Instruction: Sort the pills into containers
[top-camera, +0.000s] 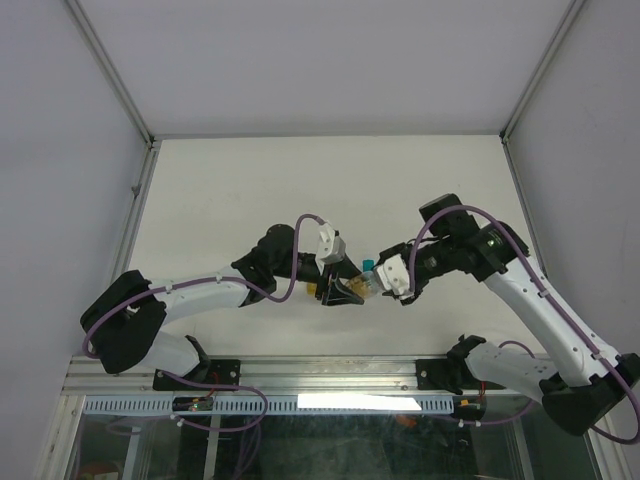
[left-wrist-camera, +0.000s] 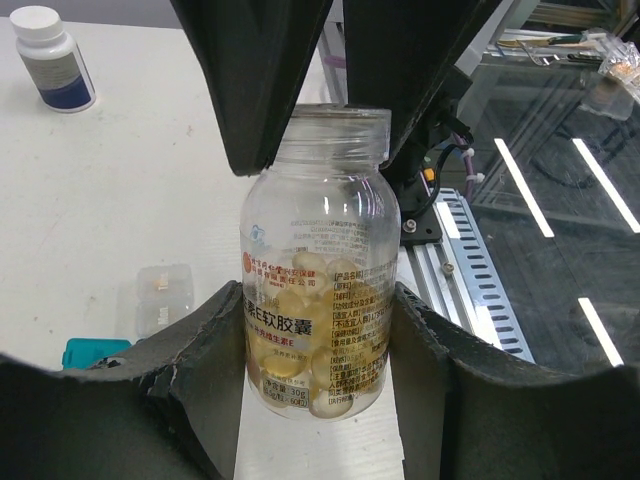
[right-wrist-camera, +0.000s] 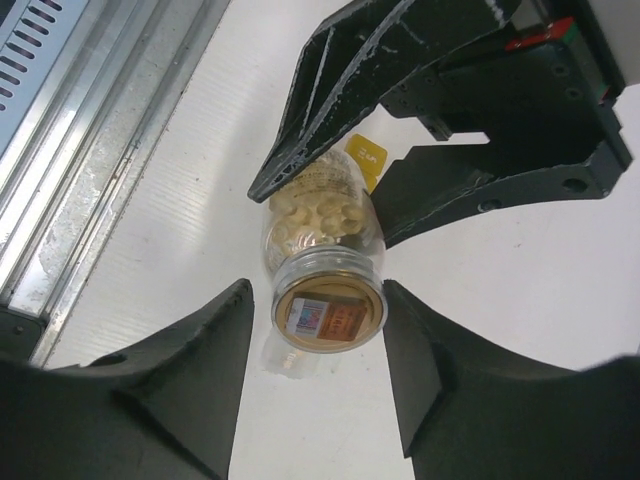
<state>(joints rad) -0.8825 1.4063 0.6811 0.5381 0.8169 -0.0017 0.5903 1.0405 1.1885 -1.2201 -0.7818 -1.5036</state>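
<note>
My left gripper (left-wrist-camera: 318, 305) is shut on a clear bottle (left-wrist-camera: 318, 300) of yellow softgel pills and holds it above the table. The bottle's clear screw cap (right-wrist-camera: 328, 305) points at my right gripper (right-wrist-camera: 315, 300), whose open fingers stand either side of the cap, the right one nearly touching. In the top view both grippers meet at the bottle (top-camera: 360, 287). A clear pill box (left-wrist-camera: 165, 297) and a teal one (left-wrist-camera: 95, 352) lie on the table to the left. A yellow box (right-wrist-camera: 367, 160) shows behind the bottle.
A white bottle with a dark blue band (left-wrist-camera: 52, 57) stands at the far left of the left wrist view. The metal rail (left-wrist-camera: 480, 270) at the table's near edge runs close by the bottle. Something small and clear (right-wrist-camera: 285, 352) lies on the table under the cap.
</note>
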